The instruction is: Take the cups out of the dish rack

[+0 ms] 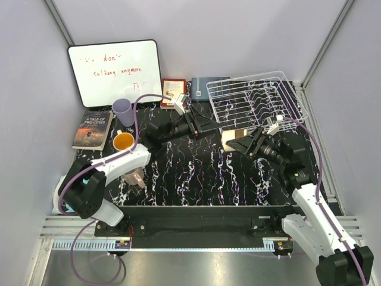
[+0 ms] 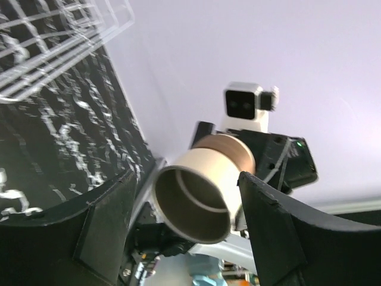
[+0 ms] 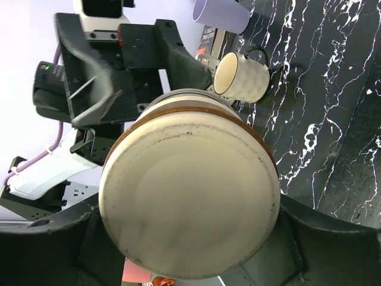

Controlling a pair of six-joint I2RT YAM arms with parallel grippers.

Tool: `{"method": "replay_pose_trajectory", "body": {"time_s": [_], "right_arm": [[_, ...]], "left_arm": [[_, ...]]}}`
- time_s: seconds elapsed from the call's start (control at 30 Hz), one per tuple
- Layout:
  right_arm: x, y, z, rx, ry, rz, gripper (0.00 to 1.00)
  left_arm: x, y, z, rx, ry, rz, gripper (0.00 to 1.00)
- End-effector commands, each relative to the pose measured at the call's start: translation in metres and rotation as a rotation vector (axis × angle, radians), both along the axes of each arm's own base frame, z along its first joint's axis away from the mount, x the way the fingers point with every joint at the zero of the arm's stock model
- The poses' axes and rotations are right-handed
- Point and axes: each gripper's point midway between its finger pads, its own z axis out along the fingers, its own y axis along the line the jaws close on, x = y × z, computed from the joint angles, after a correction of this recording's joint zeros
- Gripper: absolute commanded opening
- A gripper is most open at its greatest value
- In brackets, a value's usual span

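Fingers of right gripper clamp cream ceramic cup with brown band, held sideways over black marbled table, at 7 o'clock from white wire dish rack. Left gripper spread wide in front of cup's mouth; contact unclear.

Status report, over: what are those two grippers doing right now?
Right gripper shut on cream cup, beside the dish rack. Left gripper open, facing the cup's mouth. Only the cup between them.
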Motion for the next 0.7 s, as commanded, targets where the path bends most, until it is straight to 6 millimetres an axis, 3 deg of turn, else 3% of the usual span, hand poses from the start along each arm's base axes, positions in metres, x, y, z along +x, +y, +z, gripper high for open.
{"method": "replay_pose_trajectory", "body": {"time_s": [0.0,0.47,0.67], "right_arm": [[-0.002,0.004,0.016,0.023,-0.067,0.035,0.00],[0.002,0.011,0.012,0.044,-0.054,0.076,0.00],[-0.007,0.012,0.017,0.051,-0.079,0.101,0.00]], "left_arm": [[-0.016,-0.015,0.050,-0.103,-0.117,-0.082,0.73],[-0.052,-0.042,0.055,-0.139,-0.134,-0.245,0.70],[-0.053,-0.042,0.059,-0.170,-0.143,-0.262,0.31]]}}
